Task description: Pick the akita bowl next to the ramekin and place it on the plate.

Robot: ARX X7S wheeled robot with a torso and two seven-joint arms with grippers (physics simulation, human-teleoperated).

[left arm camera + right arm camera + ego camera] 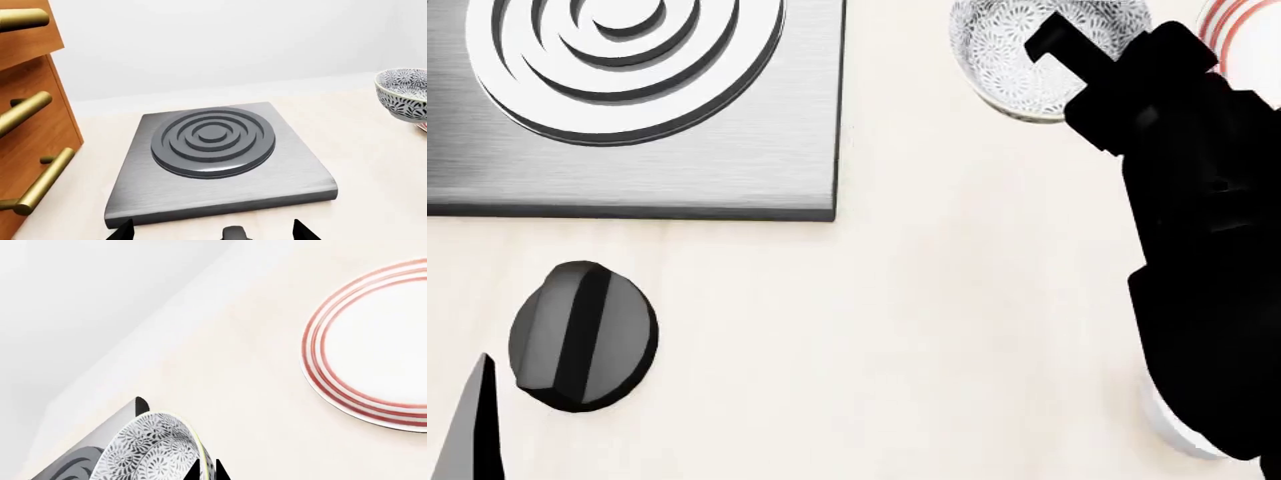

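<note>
The akita bowl [1014,60], grey-and-white floral, is at the top of the head view, right of the hob. My right gripper [207,471] is shut on its rim [197,450], one finger inside and one outside. The bowl [403,92] also shows at the edge of the left wrist view. The plate [373,340], white with red rings, lies on the counter beyond the bowl; only its edge [1244,30] shows in the head view. A white curved edge [1174,432] under my right arm may be the ramekin, mostly hidden. My left gripper [213,235] is open over bare counter before the hob.
A grey hob plate [220,160] with a ringed burner [627,50] sits on the pale counter. A black round knob [582,335] lies in front of it. Wooden drawers [27,125] with brass handles stand beside the hob. A white wall runs behind.
</note>
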